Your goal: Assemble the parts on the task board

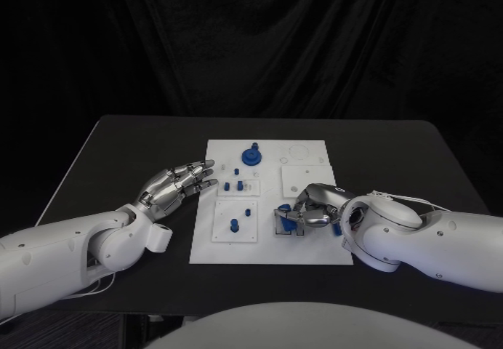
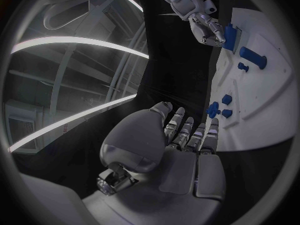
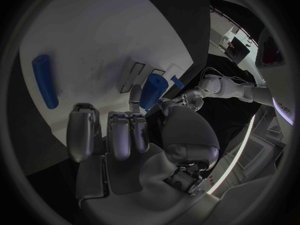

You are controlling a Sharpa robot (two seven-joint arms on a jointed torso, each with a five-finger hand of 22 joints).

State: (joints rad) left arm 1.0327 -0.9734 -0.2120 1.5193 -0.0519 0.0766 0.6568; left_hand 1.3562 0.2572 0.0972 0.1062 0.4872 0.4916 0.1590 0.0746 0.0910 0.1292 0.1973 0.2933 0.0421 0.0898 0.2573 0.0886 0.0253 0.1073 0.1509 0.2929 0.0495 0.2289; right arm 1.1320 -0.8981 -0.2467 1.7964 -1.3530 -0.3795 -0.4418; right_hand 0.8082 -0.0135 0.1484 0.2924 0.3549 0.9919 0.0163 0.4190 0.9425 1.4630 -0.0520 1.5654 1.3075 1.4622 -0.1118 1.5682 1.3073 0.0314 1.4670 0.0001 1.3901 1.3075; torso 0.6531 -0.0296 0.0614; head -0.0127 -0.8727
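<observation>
Your left hand (image 1: 176, 186) hovers at the white board's (image 1: 315, 247) left edge on the bench (image 1: 115, 145), fingers (image 1: 199, 174) spread, holding nothing. Your right hand (image 1: 307, 207) pinches a blue peg (image 3: 152, 91) over the board's lower right; other blue parts (image 1: 251, 155) sit farther up.

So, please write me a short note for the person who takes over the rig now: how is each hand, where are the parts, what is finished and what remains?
Left hand: open, fingers spread, at the left edge of the task board, holding nothing.
Right hand: over the board's near right part, pinching a blue cylinder between thumb and fingers.
Parts: a blue knob stands at the board's far middle; small blue pieces sit mid-left; more blue pieces on the near left panel; one blue rod lies loose on the board.
Done: cannot tell which parts are finally seated.
Left: place the held cylinder, then the loose rod.
</observation>
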